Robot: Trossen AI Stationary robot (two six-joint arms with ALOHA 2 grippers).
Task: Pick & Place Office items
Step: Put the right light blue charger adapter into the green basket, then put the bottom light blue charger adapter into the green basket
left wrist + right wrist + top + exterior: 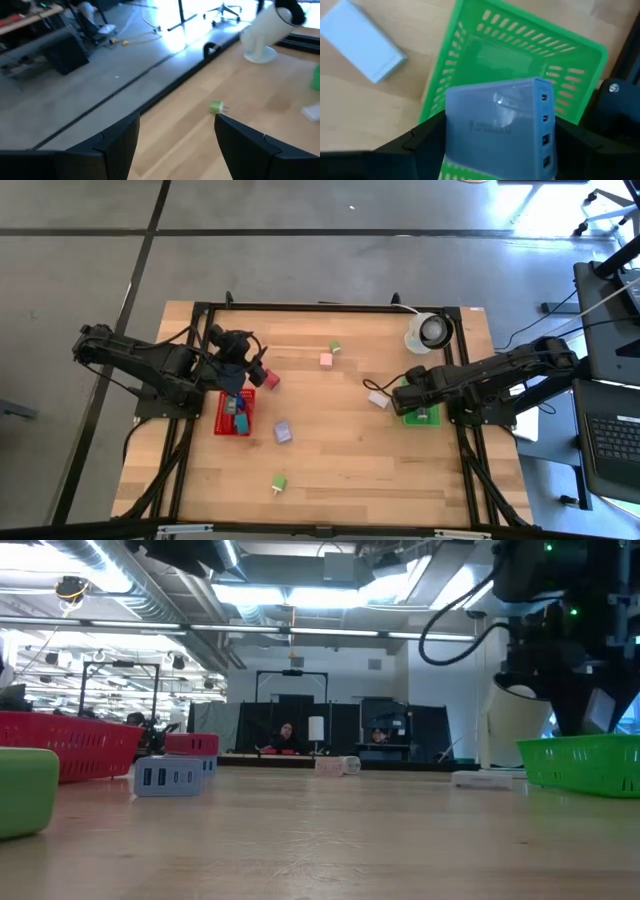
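My right gripper (500, 150) hangs over the green tray (485, 55) at the table's right, shut on a lavender block (495, 125) with a row of ports on one face. My left gripper (175, 145) stands open and raised above the red tray (222, 420) at the left, with nothing between its fingers. Teal pieces lie in the red tray. Loose on the wood lie a red block (269, 380), a pink one (326, 360), two green ones (336, 347) (279, 481), a lavender one (283, 432) and a pale one (378, 399). My right gripper pinches the lavender block by two opposite sides (454, 135) between its two fingers. The fingers (425, 142) come from above and point down. The block is lifted clear over the green tray's near wall, its face with the ports turned sideways.
A white lamp-like cylinder on a round base (428, 332) stands at the far right corner, behind the green tray. A black frame (330, 307) runs around the tabletop. The middle and near parts of the table hold only the scattered small blocks.
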